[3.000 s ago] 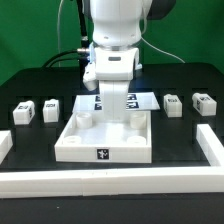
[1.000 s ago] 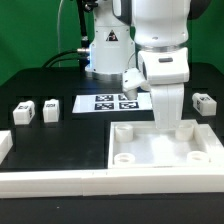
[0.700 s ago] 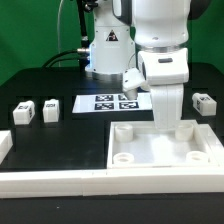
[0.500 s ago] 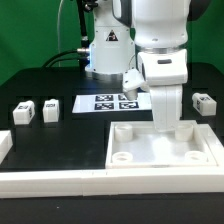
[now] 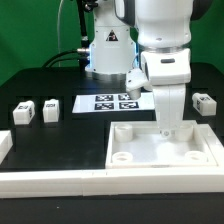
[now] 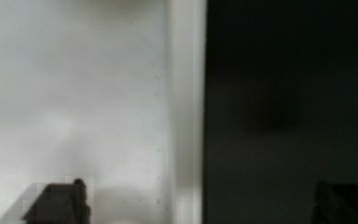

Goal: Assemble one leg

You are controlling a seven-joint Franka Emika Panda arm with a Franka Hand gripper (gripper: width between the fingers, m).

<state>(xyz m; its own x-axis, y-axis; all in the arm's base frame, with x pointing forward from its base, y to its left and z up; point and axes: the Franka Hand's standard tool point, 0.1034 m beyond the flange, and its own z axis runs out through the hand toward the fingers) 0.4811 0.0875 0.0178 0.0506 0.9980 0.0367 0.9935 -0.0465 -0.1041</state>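
Gripper [image 5: 166, 128] of yours is spread wide and holds nothing; in the wrist view a white edge runs between its fingertips [image 6: 55, 202]. It hangs inside the large white tray [image 5: 165, 166]. The nearest leg [image 5: 205, 103] lies just behind the tray on the exterior view's right. A second leg [image 5: 50, 109] and a third leg [image 5: 22, 113] lie well apart on the left, beside the marker board [image 5: 113, 102].

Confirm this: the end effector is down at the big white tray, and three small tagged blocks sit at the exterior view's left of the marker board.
Not three: the exterior view shows only two, an outer block and an inner block, at its left of the marker board. The end effector is indeed down at the big white tray.
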